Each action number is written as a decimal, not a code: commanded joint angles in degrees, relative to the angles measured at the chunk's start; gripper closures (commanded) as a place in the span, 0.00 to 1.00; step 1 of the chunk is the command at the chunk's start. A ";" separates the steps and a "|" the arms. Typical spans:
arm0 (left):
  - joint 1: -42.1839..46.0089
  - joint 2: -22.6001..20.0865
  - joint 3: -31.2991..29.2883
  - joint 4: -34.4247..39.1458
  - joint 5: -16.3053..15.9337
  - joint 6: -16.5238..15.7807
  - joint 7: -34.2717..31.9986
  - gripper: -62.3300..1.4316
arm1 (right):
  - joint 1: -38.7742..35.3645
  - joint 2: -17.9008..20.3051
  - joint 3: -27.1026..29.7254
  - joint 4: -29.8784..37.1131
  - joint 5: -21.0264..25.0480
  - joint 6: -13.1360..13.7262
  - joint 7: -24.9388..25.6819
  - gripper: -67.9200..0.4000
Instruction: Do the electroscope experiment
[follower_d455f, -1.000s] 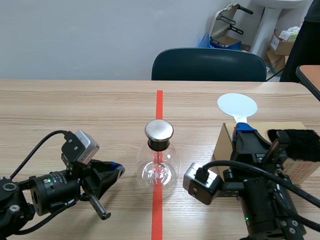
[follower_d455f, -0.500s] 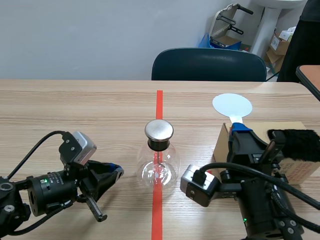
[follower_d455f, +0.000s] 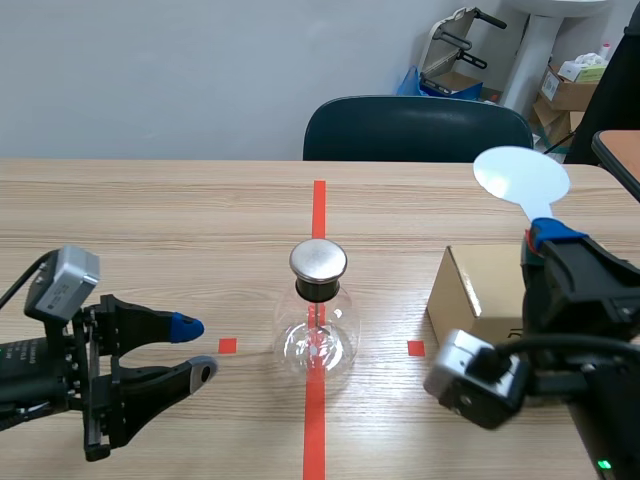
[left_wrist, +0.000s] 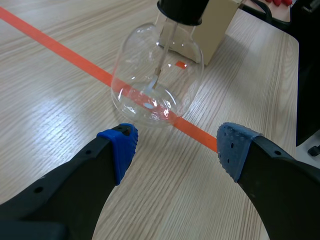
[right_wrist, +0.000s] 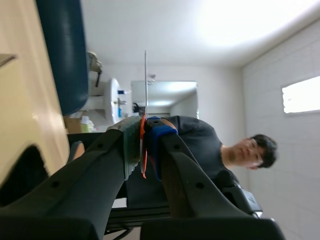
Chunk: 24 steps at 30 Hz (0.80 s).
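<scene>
Right of the clear round glass flask (follower_d455f: 318, 325) with its black collar and brushed metal cap (follower_d455f: 318, 260), my right gripper (follower_d455f: 548, 238) stands raised over the brown cardboard box (follower_d455f: 478, 290). It is clamped on the thin stem of a pale, round, flat paddle (follower_d455f: 521, 177). The paddle's disc stands up above my pads and sits higher than the cap and well apart from it. Left of the flask, my left gripper (follower_d455f: 193, 348) lies low over the wooden counter (follower_d455f: 150, 220) with its fingers spread wide and nothing between them. The flask stands just ahead of those fingertips without touching them, upright on the orange-red line.

I judge that the disc has yet to be brought to the cap, and most of the risk lies there. I grip only the narrow stem, so a quick swing toward the flask could let the paddle twist or slide in my pads. The flask is round-bellied and top-heavy under that cap. A sideways push from the disc, or a nudge from my open left gripper so near its base, could tip or roll it. If the disc brushed the cardboard box on the way across, I suspect any charge on it might be lost, and the thin strip hanging inside the glass would not respond.
</scene>
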 joint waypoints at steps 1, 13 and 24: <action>0.85 -1.62 -0.20 2.64 -1.40 -0.13 -1.55 0.40 | -2.19 0.20 2.29 0.90 2.36 -3.28 1.66 0.97; 8.79 -12.52 -0.20 10.86 -2.38 -0.13 -9.44 0.32 | -8.83 -0.33 18.84 1.75 22.25 -3.28 21.44 0.97; 17.29 -22.08 -0.20 16.48 -2.36 -0.13 -19.08 0.32 | -3.91 -3.67 24.06 -6.62 26.49 -3.28 31.89 0.97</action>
